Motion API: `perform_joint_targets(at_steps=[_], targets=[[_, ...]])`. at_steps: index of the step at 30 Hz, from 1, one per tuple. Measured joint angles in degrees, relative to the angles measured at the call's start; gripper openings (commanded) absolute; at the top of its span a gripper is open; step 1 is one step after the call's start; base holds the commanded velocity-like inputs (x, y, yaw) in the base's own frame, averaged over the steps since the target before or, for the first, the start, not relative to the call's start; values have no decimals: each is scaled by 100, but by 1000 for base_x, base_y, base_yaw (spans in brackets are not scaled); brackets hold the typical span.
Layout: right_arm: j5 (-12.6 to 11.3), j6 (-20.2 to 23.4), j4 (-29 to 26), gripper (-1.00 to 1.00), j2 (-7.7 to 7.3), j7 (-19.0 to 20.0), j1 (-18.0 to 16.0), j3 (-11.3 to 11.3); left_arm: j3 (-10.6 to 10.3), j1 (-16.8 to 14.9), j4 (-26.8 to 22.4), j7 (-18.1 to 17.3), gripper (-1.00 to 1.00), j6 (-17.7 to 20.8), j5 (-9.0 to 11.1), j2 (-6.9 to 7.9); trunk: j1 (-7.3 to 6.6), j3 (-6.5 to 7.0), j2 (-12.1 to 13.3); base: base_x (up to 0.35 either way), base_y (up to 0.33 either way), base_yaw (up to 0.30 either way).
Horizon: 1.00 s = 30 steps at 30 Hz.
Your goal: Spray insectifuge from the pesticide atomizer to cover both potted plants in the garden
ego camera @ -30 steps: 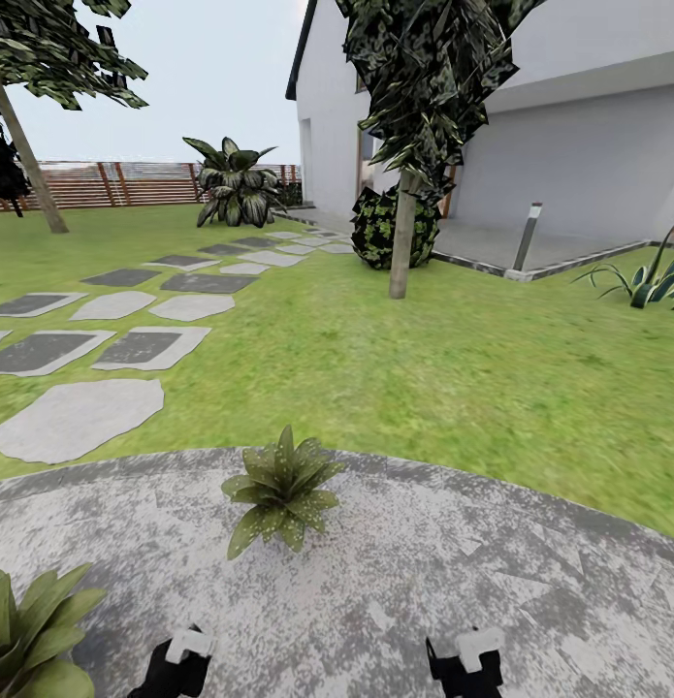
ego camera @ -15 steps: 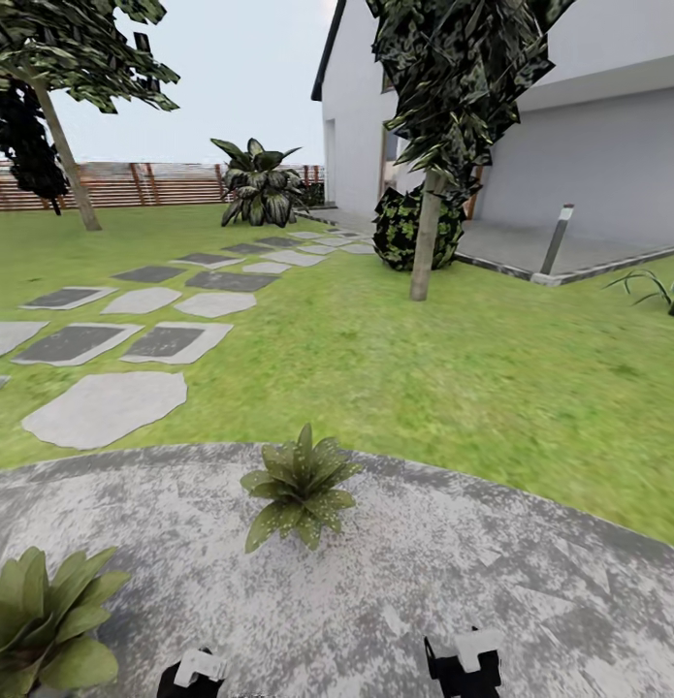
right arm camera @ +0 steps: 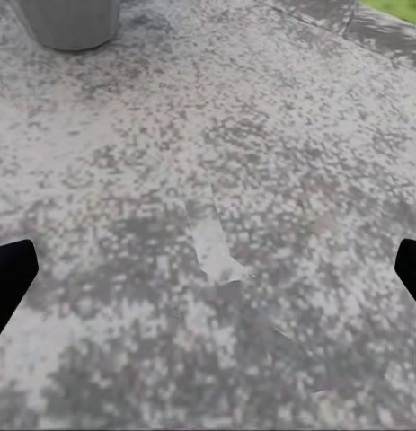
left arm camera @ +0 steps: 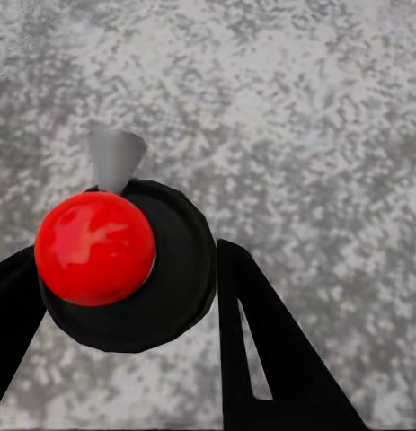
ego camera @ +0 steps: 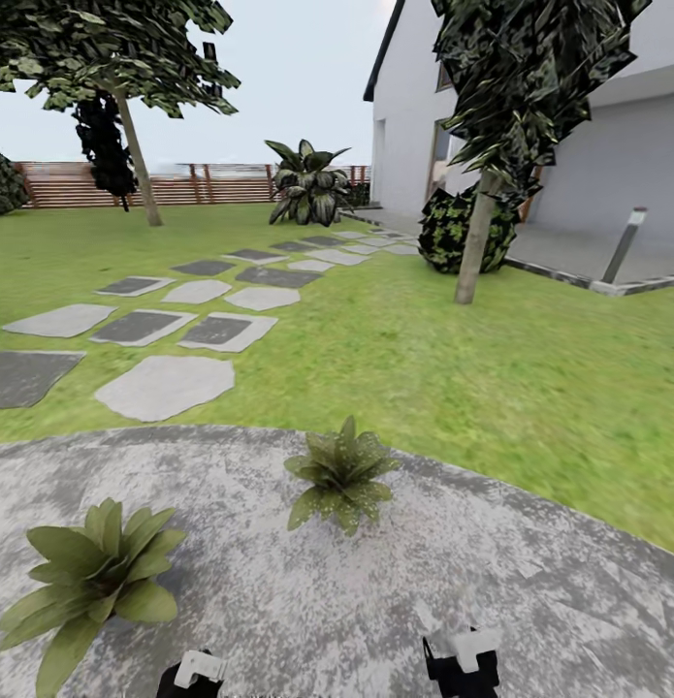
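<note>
Two potted plants stand on the round grey patio (ego camera: pixel 530 601): a speckled rosette (ego camera: pixel 342 480) straight ahead and a larger-looking one (ego camera: pixel 89 582) near my left side. In the left wrist view, the pesticide atomizer (left arm camera: pixel 127 269) shows from above as a black round head with a red knob and a small grey nozzle (left arm camera: pixel 113 157). My left gripper (left arm camera: pixel 127 260) is shut on it, with a black finger on each side. My right gripper (right arm camera: pixel 208 269) is open over bare paving, with a grey pot (right arm camera: pixel 68 18) just beyond it. Both grippers sit low at the head view's bottom edge, left (ego camera: pixel 196 671) and right (ego camera: pixel 463 661).
Beyond the patio lies lawn with stepping stones (ego camera: pixel 167 386) leading to a brown slatted fence (ego camera: pixel 181 182). A thin tree trunk (ego camera: pixel 475 247) with a dark bush behind it stands at the right, by the white house (ego camera: pixel 608 165). A short bollard (ego camera: pixel 623 247) stands near the house.
The whole head view has swung left, so everything shifted right in the picture. The near left potted plant has come fully into view. The grippers hold their places.
</note>
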Motion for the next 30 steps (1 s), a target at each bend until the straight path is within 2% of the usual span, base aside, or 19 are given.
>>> perform_joint_targets(at_steps=[30], targets=[[6,-2,7,100,0,0,21,-4,3,2,-1,34,-100,0,17,17,1,0,1,-8,3,280]])
